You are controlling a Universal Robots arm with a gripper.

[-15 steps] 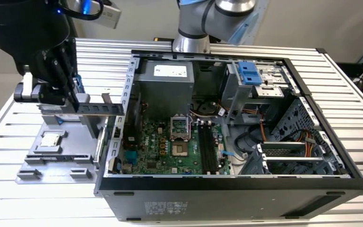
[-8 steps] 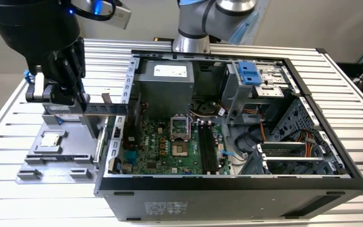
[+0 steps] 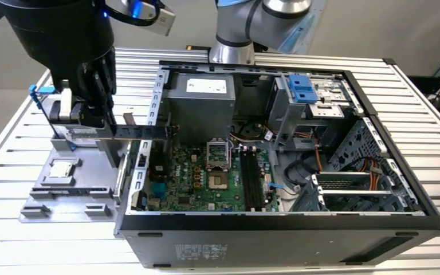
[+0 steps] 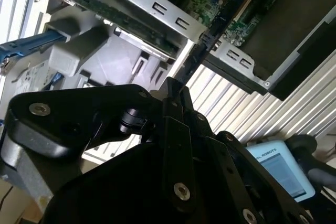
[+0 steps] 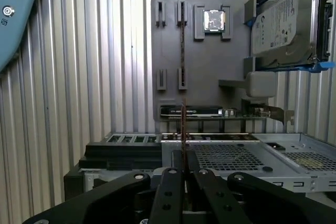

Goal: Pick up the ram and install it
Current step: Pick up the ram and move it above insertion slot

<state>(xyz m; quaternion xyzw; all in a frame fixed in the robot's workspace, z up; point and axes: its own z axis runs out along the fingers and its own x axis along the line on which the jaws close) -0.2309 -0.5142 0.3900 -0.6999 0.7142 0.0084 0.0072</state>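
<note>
Exterior view: black hand [image 3: 90, 117] hangs over the grey plastic parts holder [image 3: 75, 192] on the slatted metal surface [image 3: 14, 143]. It is just beside the open black computer case [image 3: 281, 226]. The long black motherboard slots [image 3: 252, 177] lie well apart from the hand.

Second wrist view: hand [image 4: 170, 85] is closed on the ram [image 4: 197, 56], a thin dark circuit-board stick. The stick juts from the fingertips toward the case wall.

First wrist view: ram [image 5: 182, 129] shows edge-on, pinched across its flat faces between the fingers [image 5: 169, 177].

Judgement: the stick is light, stiff and brittle. Being so thin, it may pivot in a narrow pinch. Best held on the flat faces near mid-length, away from the contact edge.
</note>
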